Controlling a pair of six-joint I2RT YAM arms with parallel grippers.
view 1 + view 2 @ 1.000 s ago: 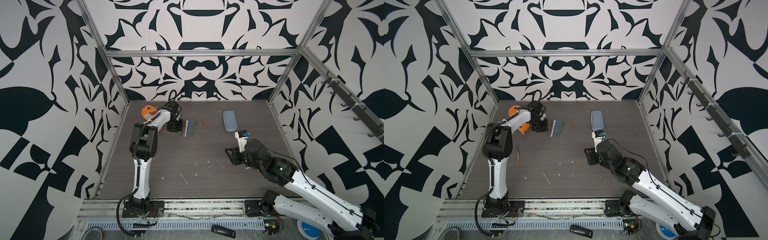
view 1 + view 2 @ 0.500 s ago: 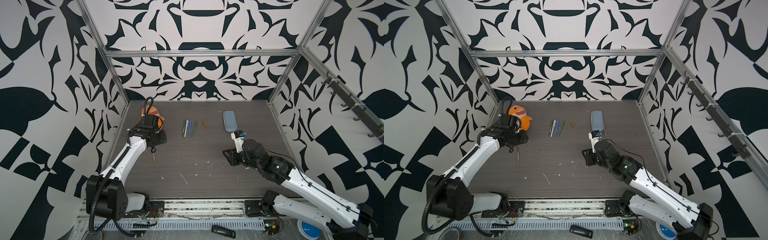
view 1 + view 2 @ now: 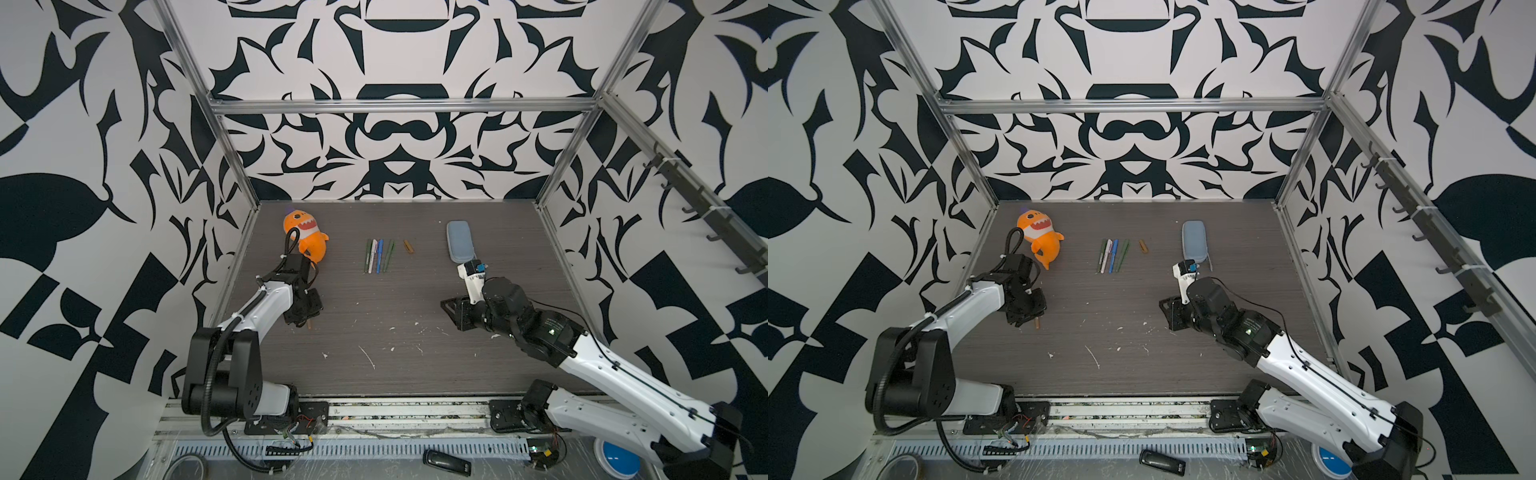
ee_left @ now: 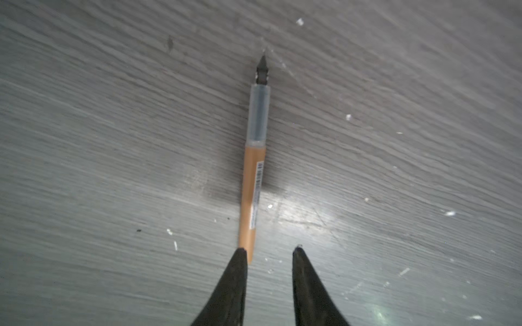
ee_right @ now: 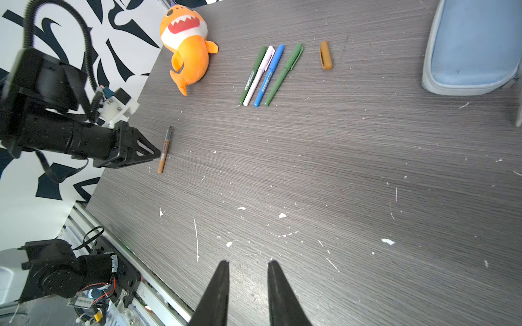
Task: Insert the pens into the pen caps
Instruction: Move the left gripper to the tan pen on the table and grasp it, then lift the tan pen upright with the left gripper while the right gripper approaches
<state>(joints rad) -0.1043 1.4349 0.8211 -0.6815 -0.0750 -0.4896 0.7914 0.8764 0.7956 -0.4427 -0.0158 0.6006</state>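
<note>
1. As I look down in both top views, the left hand [image 3: 305,323] sits low over the orange-brown pen [image 3: 308,326] at the left of the tabletop [image 3: 374,365], and only one end of the pen shows past it. The right hand [image 3: 451,313] hangs well apart on the right.
2. Further back lie four capped pens [image 3: 379,255] in a row, with one orange-brown cap [image 3: 408,246] just beside them. A pale blue case [image 3: 460,247] and an orange shark toy [image 3: 305,235] lie to either side.
3. From the left wrist I see this hand's jaws a little apart with nothing between them. The pen's blunt end lies at one fingertip [image 4: 240,254], outside the gap, and its dark tip points away.
4. From the right wrist, that hand's jaws are slightly parted and empty. I count two green, one white-pink and one blue capped pen. Only white flecks [image 5: 282,216] lie between this hand and the cap.
</note>
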